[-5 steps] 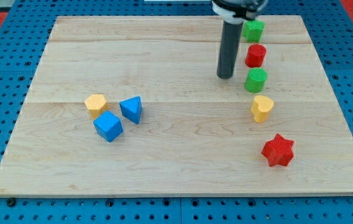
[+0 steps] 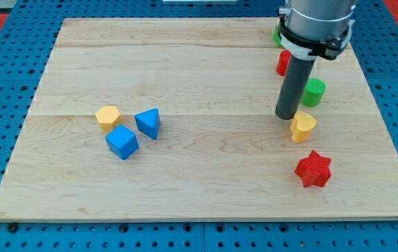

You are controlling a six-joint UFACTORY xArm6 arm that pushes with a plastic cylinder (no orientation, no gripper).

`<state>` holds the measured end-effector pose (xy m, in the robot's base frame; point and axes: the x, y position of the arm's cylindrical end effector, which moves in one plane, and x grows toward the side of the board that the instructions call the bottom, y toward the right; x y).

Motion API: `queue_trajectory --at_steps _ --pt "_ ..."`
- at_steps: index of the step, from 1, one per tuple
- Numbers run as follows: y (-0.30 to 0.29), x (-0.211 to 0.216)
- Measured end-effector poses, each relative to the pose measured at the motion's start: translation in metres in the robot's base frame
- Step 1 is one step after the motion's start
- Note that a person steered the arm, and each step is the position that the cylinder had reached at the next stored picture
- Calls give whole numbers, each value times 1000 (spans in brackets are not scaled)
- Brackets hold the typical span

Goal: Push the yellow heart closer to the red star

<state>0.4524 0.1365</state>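
Observation:
The yellow heart (image 2: 302, 127) lies at the view's right on the wooden board, a short way above and left of the red star (image 2: 314, 169). My tip (image 2: 286, 115) stands right at the heart's upper left edge, touching or nearly touching it. The rod rises from there and hides part of the blocks behind it.
A green cylinder (image 2: 314, 92) sits just right of the rod. A red block (image 2: 282, 63) and a green block (image 2: 277, 33) are partly hidden behind the arm at the view's top right. A yellow hexagon (image 2: 107, 117), a blue triangle (image 2: 148, 123) and a blue cube (image 2: 122, 142) cluster at the left.
My tip moved right and down, from left of the green cylinder to the heart's upper left. The green cylinder shifted right. The yellow heart moved slightly down and right.

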Motion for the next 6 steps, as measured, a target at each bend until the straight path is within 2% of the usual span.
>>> queue_trajectory --at_steps 2,4,6 --pt "16 -10" --pt "16 17" --pt "136 -13"
